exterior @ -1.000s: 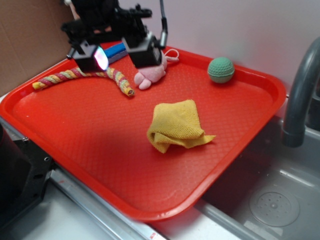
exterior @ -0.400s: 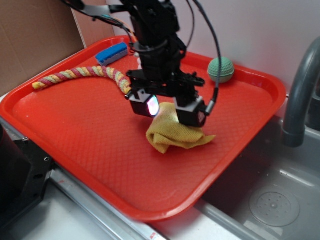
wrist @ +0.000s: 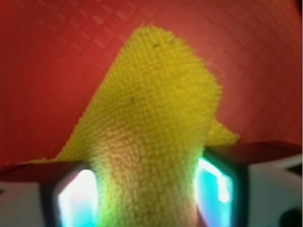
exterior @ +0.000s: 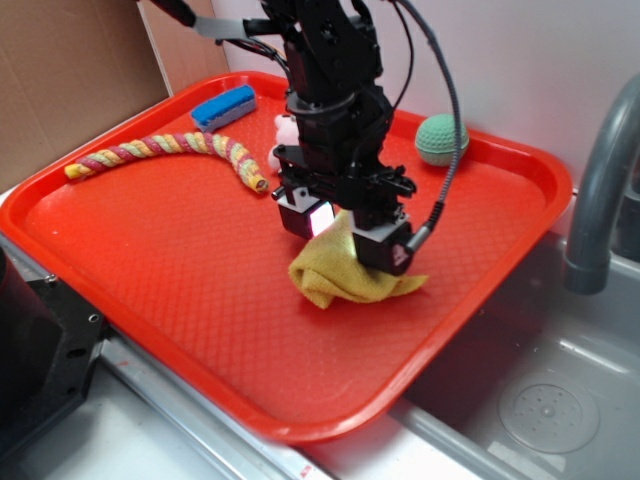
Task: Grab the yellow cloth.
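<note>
The yellow cloth [exterior: 345, 282] lies crumpled right of centre on the red tray [exterior: 150, 260]. My gripper [exterior: 343, 238] is down on top of it, one finger on each side of a raised fold. In the wrist view the nubby yellow cloth [wrist: 156, 94] fills the whole gap of the gripper [wrist: 149, 189], touching both lit pads [wrist: 78, 198]. The jaws are shut on the cloth. The rest of the cloth spreads forward over the tray [wrist: 47, 56].
A twisted yellow-pink-green rope toy [exterior: 170, 147] lies at the tray's back left, beside a blue block [exterior: 224, 106]. A pink plush [exterior: 284, 130] peeks out behind the arm. A green ball [exterior: 441, 138] sits at the back right. A grey faucet [exterior: 600, 200] and sink [exterior: 540, 400] lie to the right.
The arm swung from the tray's back left over to the cloth and dropped onto it. The jaws have drawn in, bunching the cloth's top fold between them.
</note>
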`<state>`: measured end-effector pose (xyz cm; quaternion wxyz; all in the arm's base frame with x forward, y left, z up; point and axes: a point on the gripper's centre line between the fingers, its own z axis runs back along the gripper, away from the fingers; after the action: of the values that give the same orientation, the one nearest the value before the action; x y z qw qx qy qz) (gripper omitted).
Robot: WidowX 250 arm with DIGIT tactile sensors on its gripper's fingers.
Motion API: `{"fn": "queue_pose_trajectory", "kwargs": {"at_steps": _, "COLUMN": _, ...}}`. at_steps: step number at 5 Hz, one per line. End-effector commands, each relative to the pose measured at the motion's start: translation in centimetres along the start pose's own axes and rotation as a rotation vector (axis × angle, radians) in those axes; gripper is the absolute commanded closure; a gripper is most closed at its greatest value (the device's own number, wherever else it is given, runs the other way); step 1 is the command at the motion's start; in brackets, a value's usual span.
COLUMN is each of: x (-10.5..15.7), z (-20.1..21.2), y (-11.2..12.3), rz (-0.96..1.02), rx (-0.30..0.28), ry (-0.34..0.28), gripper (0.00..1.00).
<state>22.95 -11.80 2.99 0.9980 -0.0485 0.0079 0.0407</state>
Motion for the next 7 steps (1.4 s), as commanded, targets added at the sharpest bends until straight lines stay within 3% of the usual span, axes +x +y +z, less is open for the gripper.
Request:
{"fn": "queue_pose_trajectory", "kwargs": {"at_steps": 1, "x": 1.7, "z": 1.3, "y": -1.0, "rz": -0.006, "rx": 0.010, "ry": -0.034, "gripper": 1.00}}
{"fn": "queue_pose_trajectory", "kwargs": {"at_steps": 2, "x": 1.1, "z": 2.7, "y": -0.3, "rz": 0.073, "rx": 0.076, "ry": -0.006, "gripper": 1.00}}
{"fn": "queue_pose_trajectory", "kwargs": {"at_steps": 3, "x": -1.5, "z": 7.9, "y": 2.3, "rz": 0.145, "rx": 0.116, "ry": -0.030, "gripper": 1.00}}
{"fn": "queue_pose_trajectory", "kwargs": {"at_steps": 5, "x": -9.8, "z": 16.9, "y": 11.7, "rz": 0.126, "rx": 0.163, "ry": -0.070, "gripper": 1.00}}
{"fn": "queue_pose_trajectory", "kwargs": {"at_steps": 6, "x": -10.0, "z": 17.9, "y": 13.2, "rz": 0.085, "rx": 0.132, "ry": -0.111, "gripper": 1.00}}
{"fn": "queue_pose_trajectory", "kwargs": {"at_steps": 7, "x": -7.3, "z": 18.6, "y": 13.2, "rz": 0.023, "rx": 0.126, "ry": -0.118, "gripper": 1.00}}
